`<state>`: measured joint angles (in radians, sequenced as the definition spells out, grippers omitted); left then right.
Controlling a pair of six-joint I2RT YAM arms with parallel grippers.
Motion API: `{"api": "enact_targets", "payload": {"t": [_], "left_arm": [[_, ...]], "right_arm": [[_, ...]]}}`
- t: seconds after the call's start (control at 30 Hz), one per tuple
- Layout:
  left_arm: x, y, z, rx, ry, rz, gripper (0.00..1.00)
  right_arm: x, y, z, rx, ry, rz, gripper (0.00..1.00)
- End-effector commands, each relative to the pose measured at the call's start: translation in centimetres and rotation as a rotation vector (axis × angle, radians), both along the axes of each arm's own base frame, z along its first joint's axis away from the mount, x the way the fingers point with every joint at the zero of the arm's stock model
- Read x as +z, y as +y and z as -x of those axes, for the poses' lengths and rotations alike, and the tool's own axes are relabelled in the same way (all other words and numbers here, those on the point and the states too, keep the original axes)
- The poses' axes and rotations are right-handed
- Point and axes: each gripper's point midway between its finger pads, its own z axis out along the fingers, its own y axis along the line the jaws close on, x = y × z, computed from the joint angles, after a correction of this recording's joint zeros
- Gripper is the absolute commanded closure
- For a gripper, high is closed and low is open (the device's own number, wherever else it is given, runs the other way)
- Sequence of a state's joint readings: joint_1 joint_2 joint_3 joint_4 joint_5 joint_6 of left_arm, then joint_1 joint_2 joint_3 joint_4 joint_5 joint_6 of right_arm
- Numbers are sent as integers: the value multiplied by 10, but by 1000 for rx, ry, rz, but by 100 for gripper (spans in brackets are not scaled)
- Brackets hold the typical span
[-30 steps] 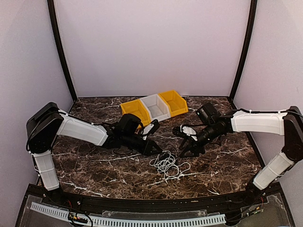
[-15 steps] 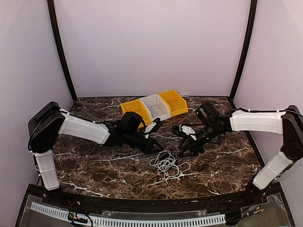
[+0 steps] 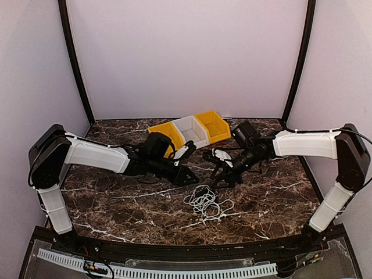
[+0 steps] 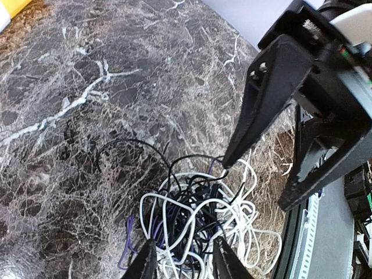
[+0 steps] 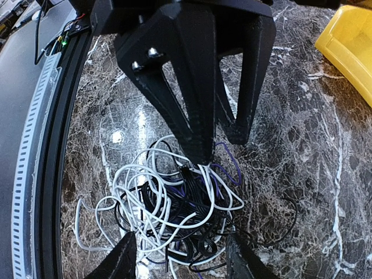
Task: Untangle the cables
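White and black cables (image 3: 206, 202) lie bunched, well apart from table (image 3: 116, 210) edges.

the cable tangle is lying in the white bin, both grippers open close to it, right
No: the cable tangle lies on the marble table in front of the white bin, as the top external view shows. The left gripper and right gripper are open close to it.

high rear view; close wrist views share cables (image 5: 168, 212)
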<state>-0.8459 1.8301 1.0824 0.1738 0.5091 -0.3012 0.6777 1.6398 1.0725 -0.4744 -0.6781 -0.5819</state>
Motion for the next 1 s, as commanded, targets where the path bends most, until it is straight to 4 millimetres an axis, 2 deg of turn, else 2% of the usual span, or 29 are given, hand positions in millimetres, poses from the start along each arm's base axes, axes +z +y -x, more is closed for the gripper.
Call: {"api": "enact_targets", "payload": {"t": [0.0, 0.27, 0.6, 0.83, 0.97], "left_arm": [[-5, -3, 0, -42, 1, -29, 68], [-10, -12, 7, -115, 34, -8, 78], [-19, -14, 7, -129, 48, -20, 79], [-21, -16, 7, -137, 58, -19, 95], [-14, -16, 8, -138, 57, -17, 100]], "right_arm": [[6, 6, 4, 16, 8, -18, 51], [0, 7, 7, 16, 24, -5, 50], [-1, 6, 8, 14, 28, 0, 49], [-2, 5, 9, 14, 28, 1, 49], [-2, 5, 9, 15, 29, -1, 49]]}}
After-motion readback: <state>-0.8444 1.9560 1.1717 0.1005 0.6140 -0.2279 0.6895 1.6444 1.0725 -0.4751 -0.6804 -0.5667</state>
